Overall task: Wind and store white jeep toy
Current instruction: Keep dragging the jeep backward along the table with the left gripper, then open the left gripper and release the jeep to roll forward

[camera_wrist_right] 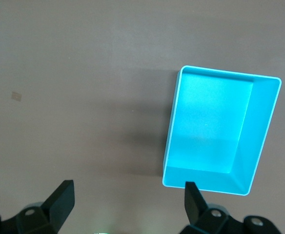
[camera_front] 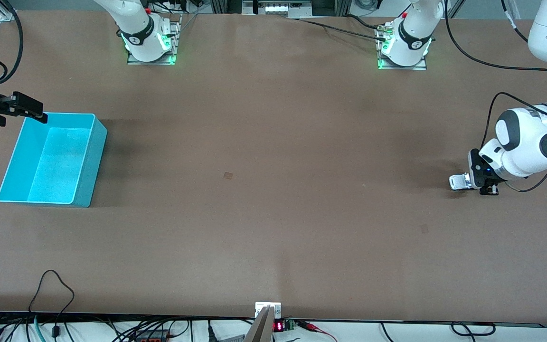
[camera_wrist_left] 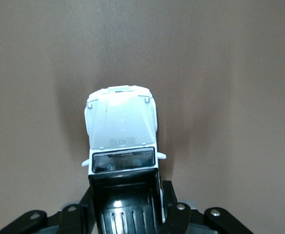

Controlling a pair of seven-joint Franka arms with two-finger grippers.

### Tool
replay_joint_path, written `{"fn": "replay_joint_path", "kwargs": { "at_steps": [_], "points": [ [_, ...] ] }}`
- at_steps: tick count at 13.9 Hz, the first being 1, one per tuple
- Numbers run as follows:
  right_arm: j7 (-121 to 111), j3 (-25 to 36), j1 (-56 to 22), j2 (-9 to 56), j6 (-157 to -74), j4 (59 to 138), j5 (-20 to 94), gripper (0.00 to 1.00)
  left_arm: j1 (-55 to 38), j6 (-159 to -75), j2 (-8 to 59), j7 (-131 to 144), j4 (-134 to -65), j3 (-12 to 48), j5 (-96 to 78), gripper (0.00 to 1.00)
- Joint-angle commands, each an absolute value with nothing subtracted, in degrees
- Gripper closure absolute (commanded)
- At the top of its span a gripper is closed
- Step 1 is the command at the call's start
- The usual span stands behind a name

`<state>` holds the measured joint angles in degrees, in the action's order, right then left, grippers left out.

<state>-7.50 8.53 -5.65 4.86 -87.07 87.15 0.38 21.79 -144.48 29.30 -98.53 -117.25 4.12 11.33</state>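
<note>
One small, light, rigid, slick white jeep toy (camera_wrist_left: pixel 121 127) is pinched by its black rear roof in the left gripper (camera_front: pixel 488 184) near the table's left-arm edge; the right gripper (camera_wrist_right: pixel 128 197), fingers spread, is held over the turquoise bin (camera_front: pixel 86 159).

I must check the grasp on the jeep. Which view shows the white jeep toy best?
The left wrist view: the white jeep toy is in its lower middle, its black rear between the left gripper fingers. The front view shows it tiny; the right wrist view misses it.

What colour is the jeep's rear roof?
Black with ribs on the white jeep toy; the left hand grips there. Clearest in the left wrist view.
</note>
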Motion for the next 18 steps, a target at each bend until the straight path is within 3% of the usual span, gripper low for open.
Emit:
{"fn": "replay_joint_path", "kwargs": {
  "at_steps": [1,2,3,8,18],
  "points": [
    [-7.6,8.3,-5.3,4.7,-86.4,86.8,0.4,0.0,23.6,-145.5,33.8,-100.2,-116.3,4.9,12.9,0.62],
    [-7.5,8.3,-5.3,4.7,-86.5,86.7,0.4,0.0,24.3,-145.1,32.0,-100.9,-116.3,6.7,12.7,0.37],
    [-7.4,8.2,-5.3,4.7,-86.5,86.8,0.4,0.0,26.2,-143.9,30.0,-101.1,-116.4,9.3,12.4,0.0],
    [-7.2,8.3,-5.3,4.7,-86.4,86.8,0.4,0.0,27.7,-131.1,18.9,-100.9,-116.2,16.9,12.0,0.0],
    [-7.2,8.3,-5.3,4.7,-86.4,86.8,0.4,0.0,23.0,-127.5,13.2,-100.5,-115.6,19.3,8.2,0.0]
  ]
}}
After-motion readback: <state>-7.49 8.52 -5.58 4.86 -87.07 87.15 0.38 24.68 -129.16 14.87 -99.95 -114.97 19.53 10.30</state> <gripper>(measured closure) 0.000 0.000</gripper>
